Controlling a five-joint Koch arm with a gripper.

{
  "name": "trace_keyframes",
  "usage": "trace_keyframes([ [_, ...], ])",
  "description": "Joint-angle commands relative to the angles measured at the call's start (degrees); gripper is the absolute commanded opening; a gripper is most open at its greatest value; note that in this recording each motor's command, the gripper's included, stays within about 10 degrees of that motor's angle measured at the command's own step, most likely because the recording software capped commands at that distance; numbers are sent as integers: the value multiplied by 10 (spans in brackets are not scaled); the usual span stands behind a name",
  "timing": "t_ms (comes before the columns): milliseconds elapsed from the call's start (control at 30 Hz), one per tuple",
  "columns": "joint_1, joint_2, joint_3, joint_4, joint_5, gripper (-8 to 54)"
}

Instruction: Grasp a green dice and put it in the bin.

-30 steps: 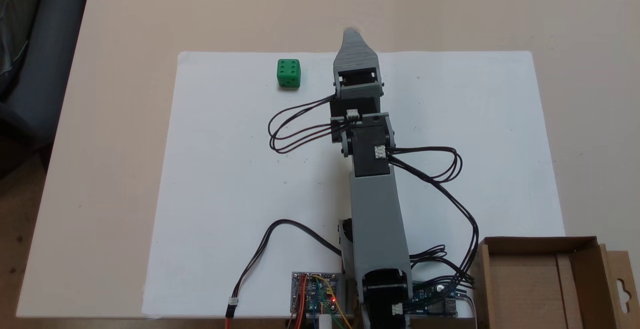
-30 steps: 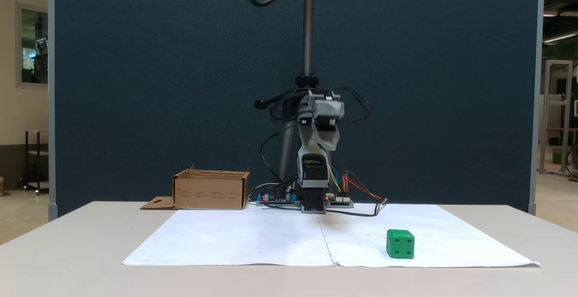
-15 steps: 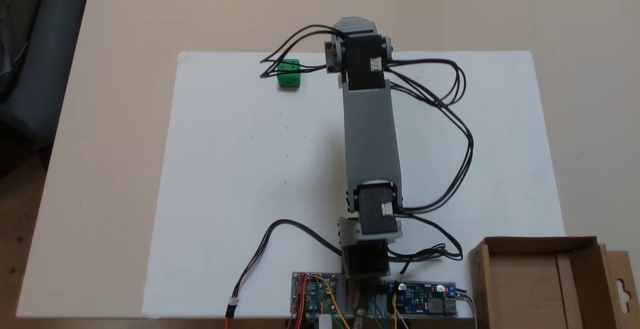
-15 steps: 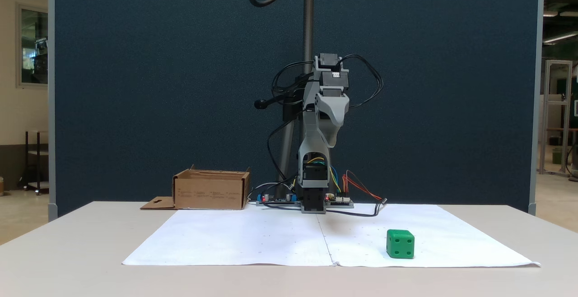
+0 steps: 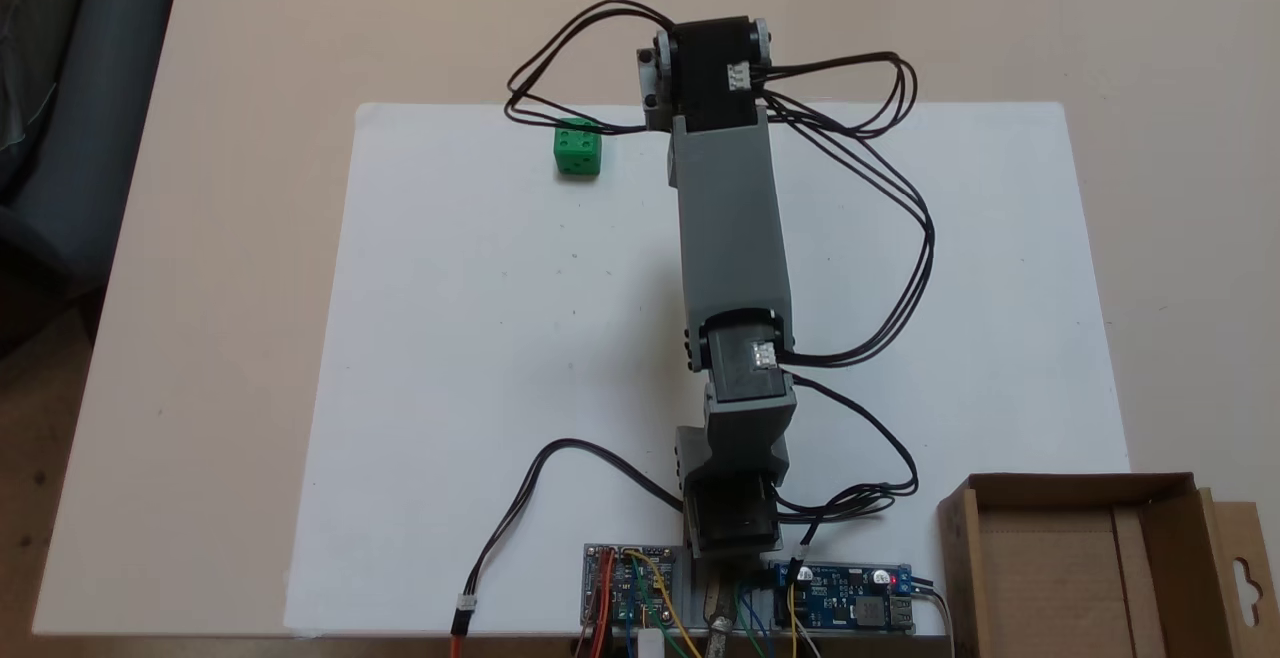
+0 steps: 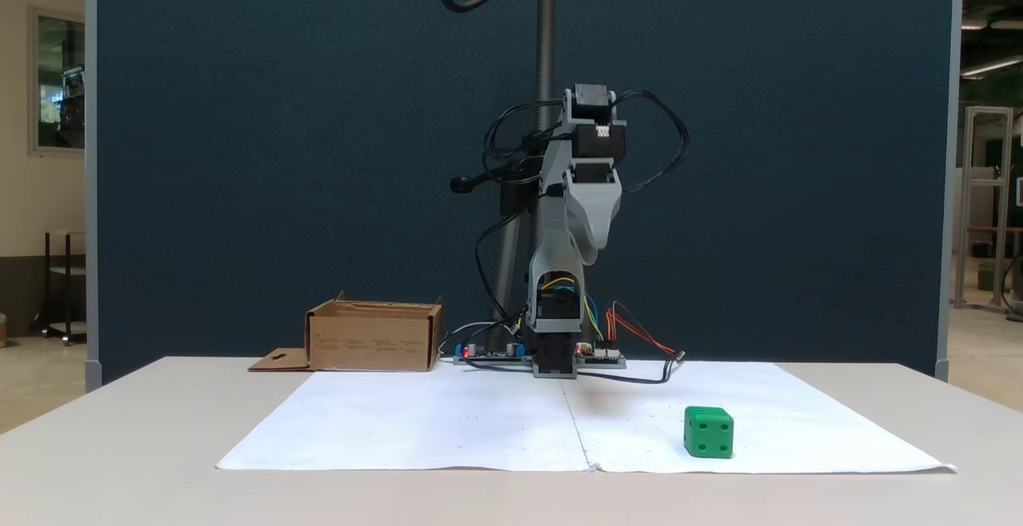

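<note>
The green dice [image 5: 577,150] lies on the white paper sheet [image 5: 480,338] near its far left corner; from the front, the dice [image 6: 709,432] sits low on the right. The arm [image 5: 728,228] stretches out along the sheet's middle, with its wrist motor [image 5: 708,63] past the far edge, right of the dice. My gripper [image 6: 592,248] hangs pointing down, high above the table and well apart from the dice; its jaws overlap as one grey shape. The bin [image 5: 1085,563], an open brown cardboard box [image 6: 374,338], stands beside the arm's base.
Circuit boards [image 5: 630,588] and loose cables [image 5: 520,508] lie around the arm's base at the sheet's near edge. Black wire loops [image 5: 900,188] hang off the arm on both sides. A metal pole [image 6: 546,38] stands behind the base against a dark blue partition.
The arm has reached further out over the sheet and the wrist has risen, folding the gripper from pointing forward to pointing down. The dice and the bin have not moved.
</note>
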Motion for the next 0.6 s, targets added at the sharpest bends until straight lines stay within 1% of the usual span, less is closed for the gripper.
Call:
trace_keyframes([
  [0,-15,1,-23,100,40,381],
  [200,-16,-35,-38,100,40,385],
  [333,-37,-47,-58,100,64,384],
  [500,-91,-82,-106,100,122,385],
  [533,-100,-92,-120,100,150,387],
  [567,-107,-93,-123,100,165,400],
])
